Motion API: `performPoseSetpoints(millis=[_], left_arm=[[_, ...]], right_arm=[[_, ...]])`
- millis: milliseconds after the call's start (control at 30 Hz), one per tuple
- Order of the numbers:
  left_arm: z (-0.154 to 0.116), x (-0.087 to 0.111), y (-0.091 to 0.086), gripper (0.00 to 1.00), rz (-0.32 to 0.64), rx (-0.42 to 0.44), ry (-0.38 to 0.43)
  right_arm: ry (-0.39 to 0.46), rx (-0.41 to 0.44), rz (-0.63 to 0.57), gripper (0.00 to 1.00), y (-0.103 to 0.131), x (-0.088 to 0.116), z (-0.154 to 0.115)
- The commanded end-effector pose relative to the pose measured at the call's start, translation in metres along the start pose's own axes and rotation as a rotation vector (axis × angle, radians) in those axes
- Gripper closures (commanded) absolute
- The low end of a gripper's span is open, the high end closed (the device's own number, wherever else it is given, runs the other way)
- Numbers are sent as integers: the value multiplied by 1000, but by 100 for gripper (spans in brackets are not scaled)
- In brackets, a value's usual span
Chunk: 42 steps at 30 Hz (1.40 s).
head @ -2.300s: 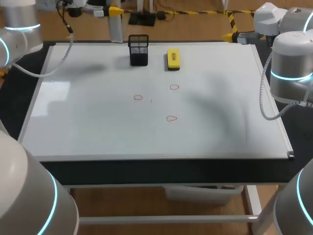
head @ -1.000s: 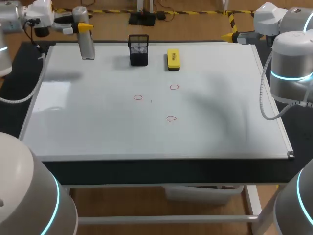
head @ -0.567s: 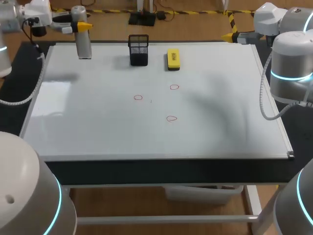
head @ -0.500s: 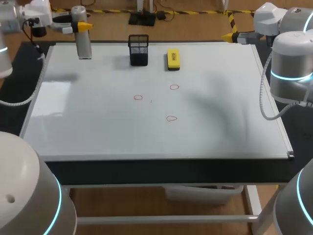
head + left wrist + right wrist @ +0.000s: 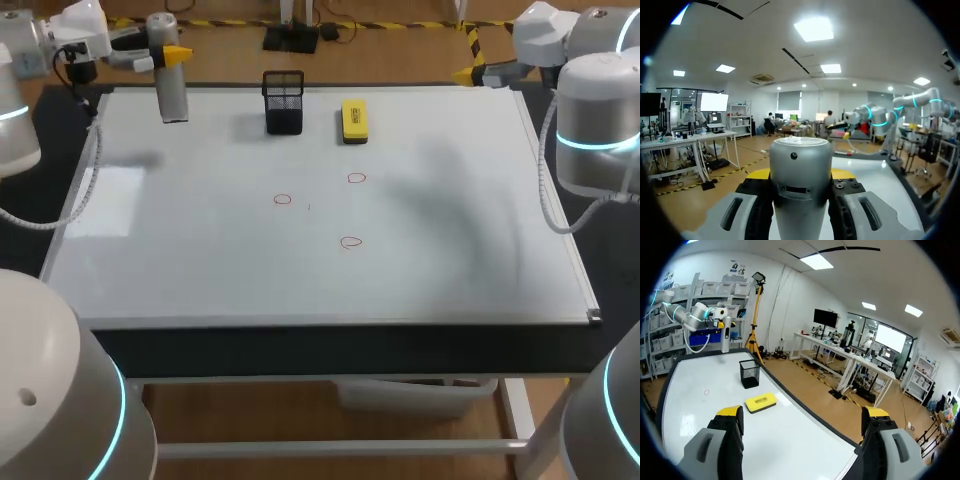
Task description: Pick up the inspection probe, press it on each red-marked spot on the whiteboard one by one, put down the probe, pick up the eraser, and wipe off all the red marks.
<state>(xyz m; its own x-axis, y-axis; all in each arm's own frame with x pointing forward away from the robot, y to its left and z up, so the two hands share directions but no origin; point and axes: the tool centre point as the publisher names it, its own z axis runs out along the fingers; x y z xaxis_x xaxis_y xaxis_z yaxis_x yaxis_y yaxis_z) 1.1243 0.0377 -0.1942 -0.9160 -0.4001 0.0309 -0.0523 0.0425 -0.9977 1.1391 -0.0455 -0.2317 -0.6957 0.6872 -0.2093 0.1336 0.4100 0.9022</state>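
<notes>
Three red marks (image 5: 282, 199) mid-whiteboard (image 5: 450, 250), well apart from probe (image 5: 173, 95): upright, long axis vertical, clamped in L gripper (image 5: 165, 50) over far-left corner. Closest mark off toward board centre. R gripper (image 5: 802, 412) wide open, empty.

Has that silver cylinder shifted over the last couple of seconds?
Yes. The silver cylindrical probe has moved left, away from the black mesh holder, which stayed put.

Whiteboard (image 5: 200, 260): white, pale grey frame. Marks (image 5: 282, 199): three thin red rings. Eraser (image 5: 354, 119): yellow, dark base. Mesh holder (image 5: 284, 101): black grid. Probe (image 5: 170, 85): plain silver-grey. Fingers (image 5: 727, 432): grey, bright yellow tips. Arms (image 5: 598, 110): whitish-grey, glowing cyan bands.
</notes>
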Motion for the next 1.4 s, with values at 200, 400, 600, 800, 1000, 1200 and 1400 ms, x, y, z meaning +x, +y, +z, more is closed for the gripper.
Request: performPoseSetpoints(millis=[200, 400, 600, 800, 1000, 1200, 1400], left_arm=[[-1, 6, -2, 100, 3, -1, -153], [-1, 6, -2, 100, 3, -1, -153], [-1, 6, -2, 100, 3, -1, -153], [-1, 6, -2, 100, 3, -1, -153], [-1, 6, -2, 100, 3, -1, -153], [-1, 6, -2, 100, 3, -1, -153], [-1, 6, -2, 100, 3, -1, -153]], right_arm=[[142, 114, -38, 0, -4, -20, 28], [222, 177, -98, 0, -9, -25, 47], [300, 252, -191, 0, -9, -25, 67], [414, 332, -300, 0, -14, -17, 89], [512, 392, -377, 0, -22, -12, 108], [617, 442, -444, 0, -29, -7, 124], [734, 471, -522, 0, -37, -1, 137]])
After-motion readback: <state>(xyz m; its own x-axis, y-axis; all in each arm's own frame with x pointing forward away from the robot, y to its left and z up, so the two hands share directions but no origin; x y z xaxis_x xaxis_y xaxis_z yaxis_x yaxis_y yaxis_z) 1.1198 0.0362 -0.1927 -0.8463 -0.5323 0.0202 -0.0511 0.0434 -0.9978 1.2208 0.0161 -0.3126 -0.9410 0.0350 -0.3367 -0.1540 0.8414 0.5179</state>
